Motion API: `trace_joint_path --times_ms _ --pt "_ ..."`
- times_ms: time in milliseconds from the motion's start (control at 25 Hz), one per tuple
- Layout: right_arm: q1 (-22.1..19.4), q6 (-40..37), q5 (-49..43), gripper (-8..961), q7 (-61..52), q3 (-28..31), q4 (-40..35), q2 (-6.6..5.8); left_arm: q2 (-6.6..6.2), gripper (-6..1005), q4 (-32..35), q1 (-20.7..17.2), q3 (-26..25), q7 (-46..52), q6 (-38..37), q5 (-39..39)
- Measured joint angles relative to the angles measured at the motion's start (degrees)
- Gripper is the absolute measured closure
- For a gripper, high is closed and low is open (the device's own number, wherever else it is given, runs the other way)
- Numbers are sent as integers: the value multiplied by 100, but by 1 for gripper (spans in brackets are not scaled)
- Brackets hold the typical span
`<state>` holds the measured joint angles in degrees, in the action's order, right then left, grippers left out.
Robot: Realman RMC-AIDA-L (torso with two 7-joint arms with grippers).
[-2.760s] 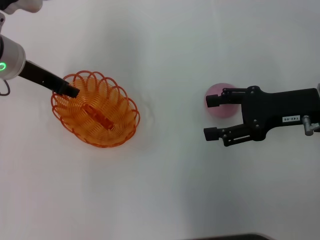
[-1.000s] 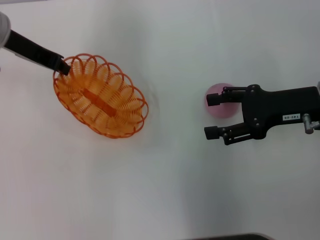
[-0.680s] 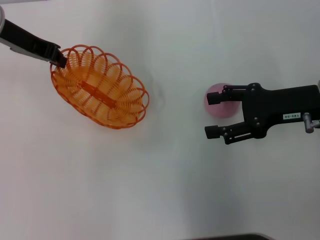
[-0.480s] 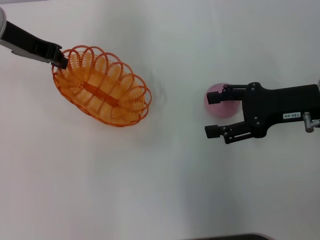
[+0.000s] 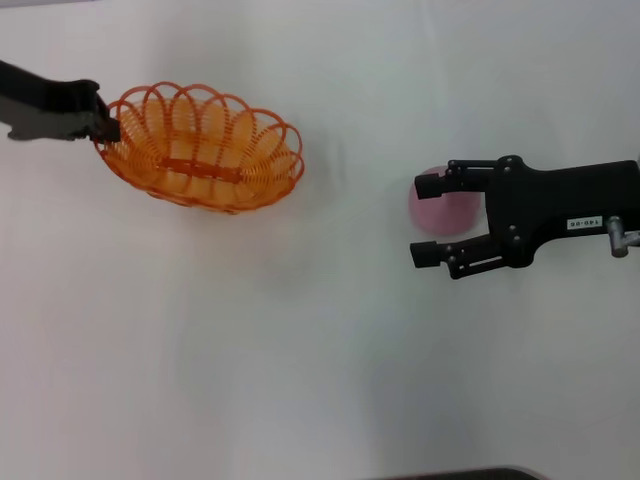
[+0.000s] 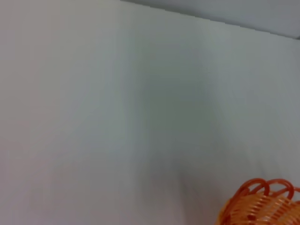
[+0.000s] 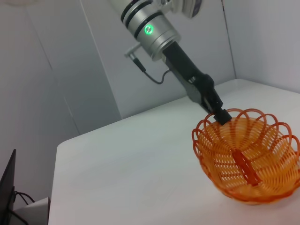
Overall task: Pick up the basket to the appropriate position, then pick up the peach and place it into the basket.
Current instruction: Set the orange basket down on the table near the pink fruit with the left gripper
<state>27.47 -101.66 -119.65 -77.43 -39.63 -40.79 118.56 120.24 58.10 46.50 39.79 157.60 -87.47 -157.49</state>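
The orange wire basket point(image 5: 202, 146) hangs above the white table at the upper left of the head view, held by its left rim in my left gripper point(image 5: 103, 126), which is shut on it. The right wrist view shows the basket point(image 7: 247, 161) lifted and tilted, with the left gripper point(image 7: 221, 115) pinching its far rim. A bit of the basket's rim point(image 6: 260, 204) shows in the left wrist view. The pale pink peach point(image 5: 440, 208) rests on the table at the right. My right gripper point(image 5: 428, 220) is open, its fingers standing on either side of the peach's left part.
The white table point(image 5: 300, 350) spreads around both objects. A grey wall stands behind the table in the right wrist view, and a dark monitor edge point(image 7: 7, 187) shows beside the table's left edge.
The left gripper has lifted the basket and swung it up and toward the far side, tilting it away from level. The right gripper and peach have stayed nearly where they were.
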Motion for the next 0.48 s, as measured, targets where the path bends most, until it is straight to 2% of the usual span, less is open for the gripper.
trace_joint_path --times_ms 80,120,480 --pt "20 30 0 13 0 -1 0 0 93 950 135 -171 -75 226 28 104" --pt "32 48 0 13 0 -4 0 1 219 950 281 -354 -174 366 115 264" --pt "68 164 0 12 9 -43 1 18 345 922 272 -747 -464 641 446 813"
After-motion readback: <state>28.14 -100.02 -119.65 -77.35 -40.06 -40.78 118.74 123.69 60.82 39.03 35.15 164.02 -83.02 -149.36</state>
